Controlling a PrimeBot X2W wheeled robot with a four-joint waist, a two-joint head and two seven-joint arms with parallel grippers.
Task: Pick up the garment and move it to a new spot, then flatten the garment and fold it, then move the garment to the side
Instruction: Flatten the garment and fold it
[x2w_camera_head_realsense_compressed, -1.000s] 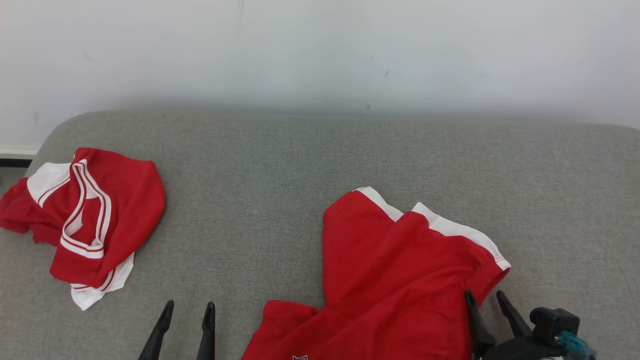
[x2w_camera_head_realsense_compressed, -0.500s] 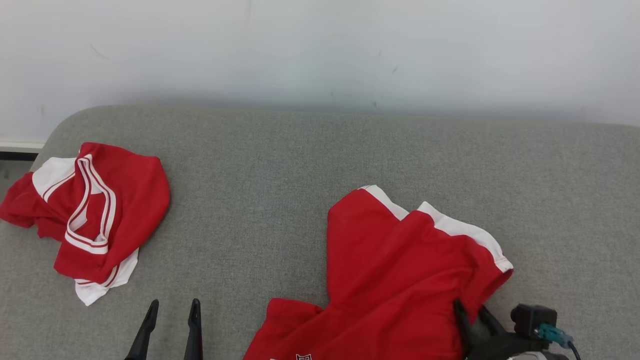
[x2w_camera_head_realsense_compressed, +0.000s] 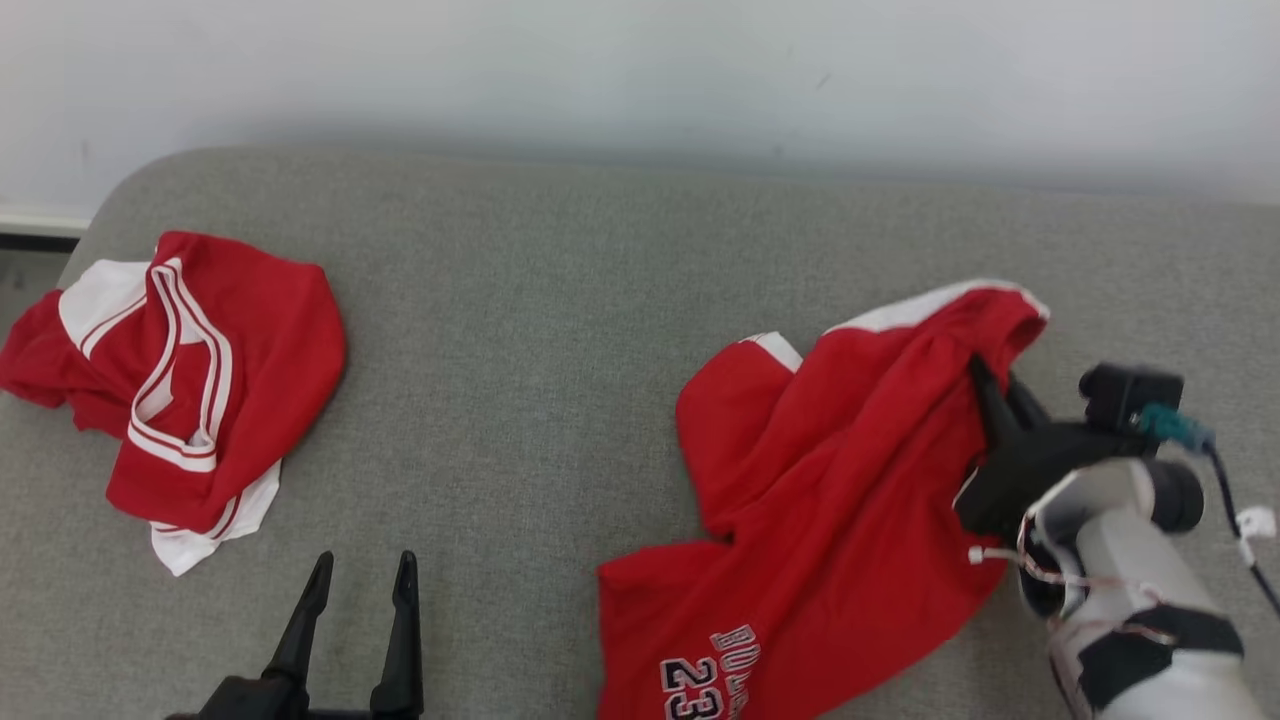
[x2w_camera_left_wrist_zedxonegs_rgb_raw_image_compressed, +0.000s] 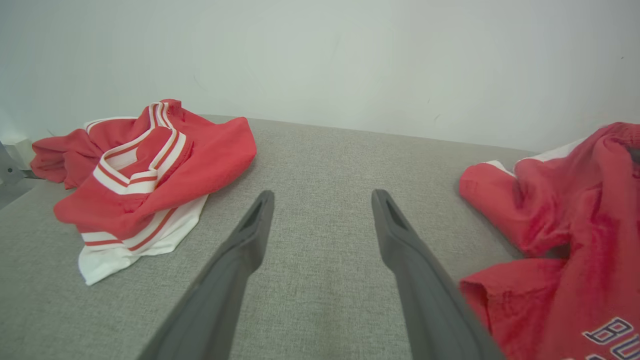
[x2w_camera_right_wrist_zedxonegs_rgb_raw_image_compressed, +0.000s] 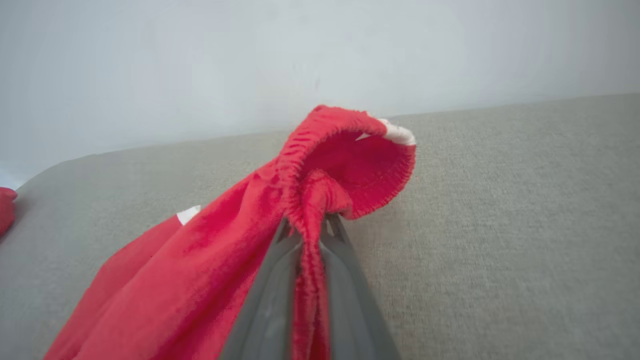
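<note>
Gripping a bunched fold of the red jersey (x2w_camera_head_realsense_compressed: 830, 500), our right gripper (x2w_camera_head_realsense_compressed: 995, 385) has its two dark fingers pressed together on the cloth. In the right wrist view the right gripper (x2w_camera_right_wrist_zedxonegs_rgb_raw_image_compressed: 307, 227) shows a ridge of red fabric squeezed between the fingers, and the jersey (x2w_camera_right_wrist_zedxonegs_rgb_raw_image_compressed: 200, 270) loops over above the tips with a bit of white trim at its edge. The pinched end is raised. The rest trails down and lies on the right part of the grey cushion (x2w_camera_head_realsense_compressed: 550, 350).

Our left gripper (x2w_camera_head_realsense_compressed: 363, 565) is at the lower left with its fingers spread wide apart, holding nothing. In the left wrist view the left gripper (x2w_camera_left_wrist_zedxonegs_rgb_raw_image_compressed: 322, 197) has bare cushion between its tips and touches no cloth, with the jersey (x2w_camera_left_wrist_zedxonegs_rgb_raw_image_compressed: 575, 210) off to its right.

We read white lettering (x2w_camera_head_realsense_compressed: 715, 665) on the jersey's lower part: "23" with a word above it beginning "BU". The rest is blurred and runs off the frame. The left wrist view catches the same lettering (x2w_camera_left_wrist_zedxonegs_rgb_raw_image_compressed: 607, 332) as "BU" at its edge.

A second red-and-white garment (x2w_camera_head_realsense_compressed: 200, 380) lies crumpled at the cushion's far left, well apart from both grippers. We see no labels on it.
</note>
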